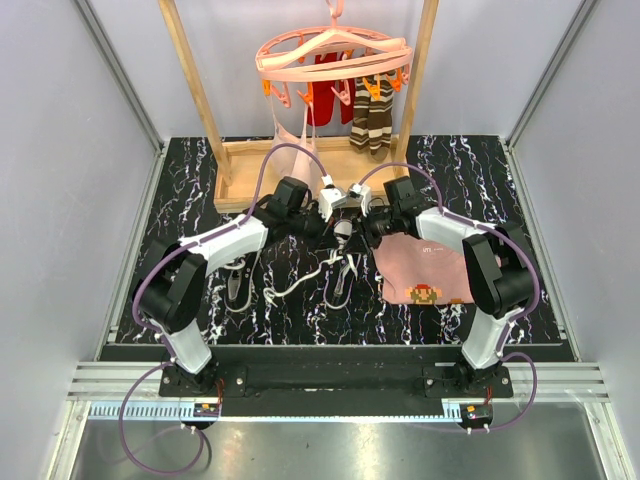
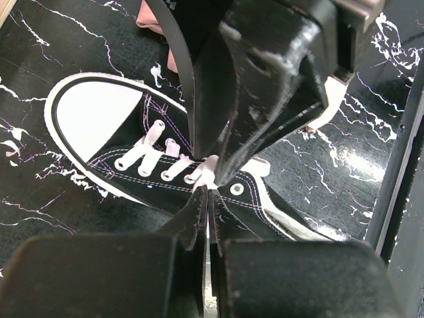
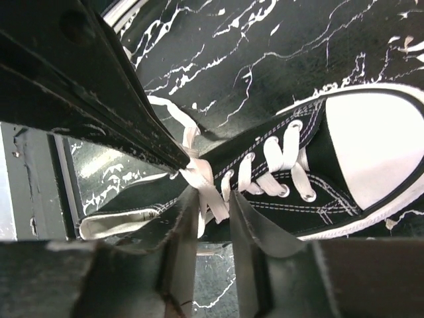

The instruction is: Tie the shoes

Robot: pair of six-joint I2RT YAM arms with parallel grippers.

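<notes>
At the middle of the top view, both arms meet over one black shoe (image 2: 99, 122) lying on the marbled bench (image 1: 180, 200). The left jaws are pinched fully together on a white lace (image 3: 205, 189) by the top eyelets. The right jaws stand partly apart, with that lace running through their gap.

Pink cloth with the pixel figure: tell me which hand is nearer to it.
Right. The right hand hangs over the shoe just off the pink cloth's far left corner. The left hand meets it there from the other side, farther from the cloth.
</notes>
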